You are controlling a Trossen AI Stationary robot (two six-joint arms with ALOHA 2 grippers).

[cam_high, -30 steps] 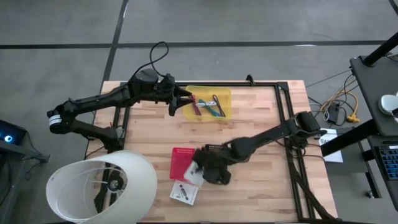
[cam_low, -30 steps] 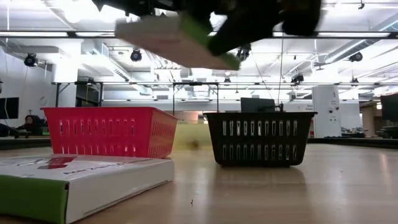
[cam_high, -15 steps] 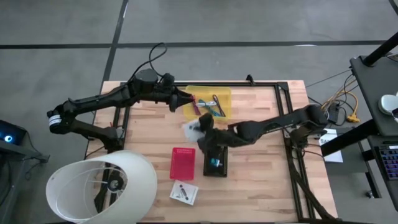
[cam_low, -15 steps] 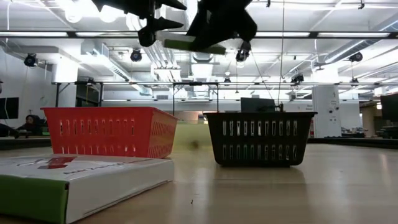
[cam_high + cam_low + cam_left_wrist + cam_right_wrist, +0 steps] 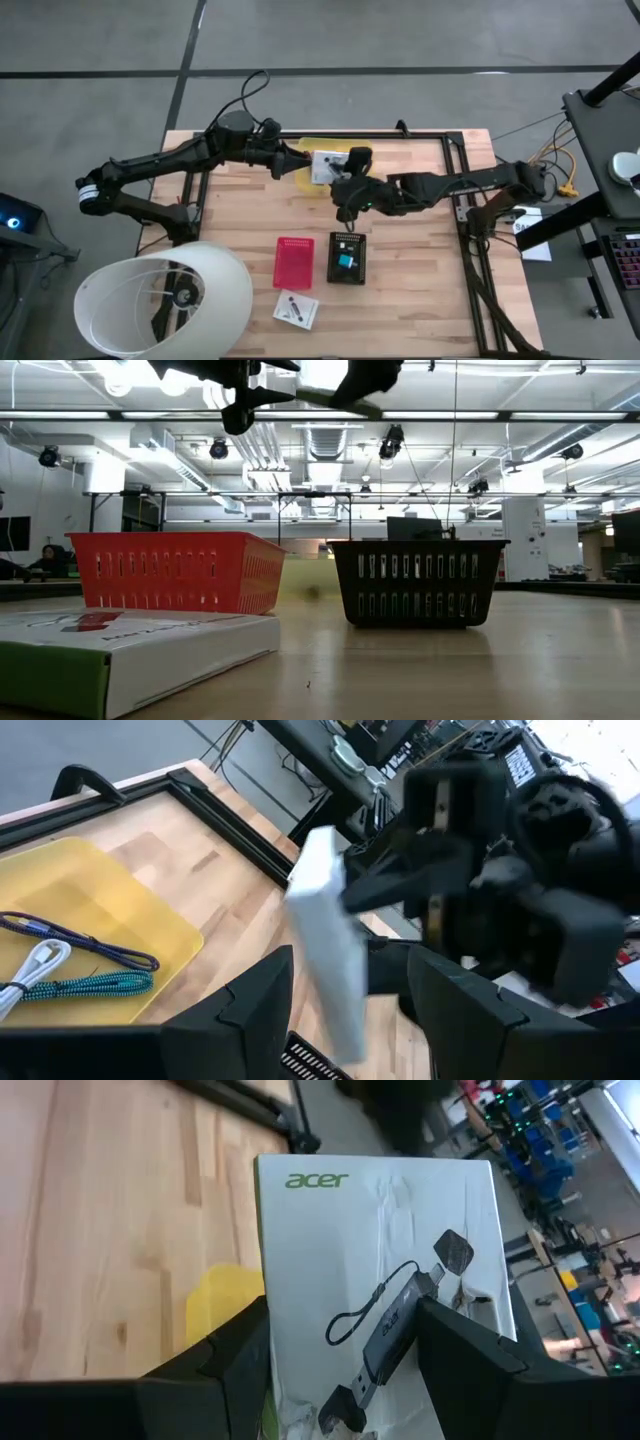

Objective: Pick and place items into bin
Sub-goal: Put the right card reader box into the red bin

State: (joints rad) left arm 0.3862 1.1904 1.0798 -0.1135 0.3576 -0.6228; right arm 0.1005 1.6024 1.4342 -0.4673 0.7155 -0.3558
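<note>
White lampshade (image 5: pixel 165 298) lies off the table's (image 5: pixel 420 300) corner, seemingly on a stand

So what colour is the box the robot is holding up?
White box with green lettering, clearest in the right wrist view.

Robotics lab/workshop: exposed ceiling ducts (image 5: pixel 330 445), strip lights, equip racks (image 5: pixel 525 540) behind wooden table (image 5: pixel 420 300).

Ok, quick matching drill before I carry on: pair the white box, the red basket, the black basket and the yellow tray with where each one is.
Things:
1 white box
2 red basket
3 black basket
4 yellow tray

Places:
A holds cables at the table's far edge
B held aloft by the right gripper
C on the table, something blue inside
D on the table beside the black one

Pairs: 1-B, 2-D, 3-C, 4-A
</note>
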